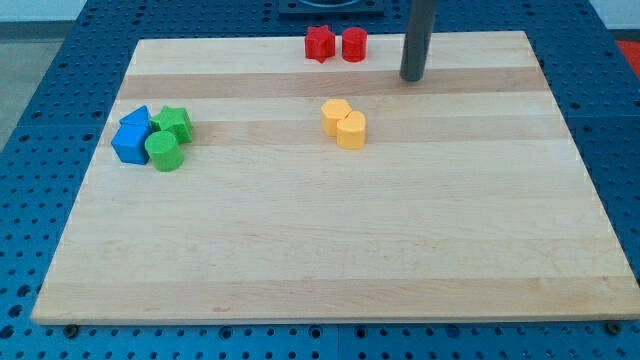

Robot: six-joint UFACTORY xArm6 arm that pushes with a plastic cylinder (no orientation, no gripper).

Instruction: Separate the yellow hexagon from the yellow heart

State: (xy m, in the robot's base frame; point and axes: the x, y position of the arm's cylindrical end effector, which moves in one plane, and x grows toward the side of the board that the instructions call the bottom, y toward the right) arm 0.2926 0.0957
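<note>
Two yellow blocks sit touching each other near the middle of the wooden board (300, 250). The upper-left one looks like the yellow hexagon (336, 115). The lower-right one looks like the yellow heart (351, 131). My tip (412, 78) is at the end of the dark rod, above and to the right of the yellow pair, apart from both blocks. It touches no block.
A red star (318, 43) and a red cylinder (354, 44) stand side by side at the board's top edge, left of the rod. At the view's left, a blue triangle (136, 118), a blue cube (129, 144), a green star (175, 123) and a green cylinder (163, 152) are clustered together.
</note>
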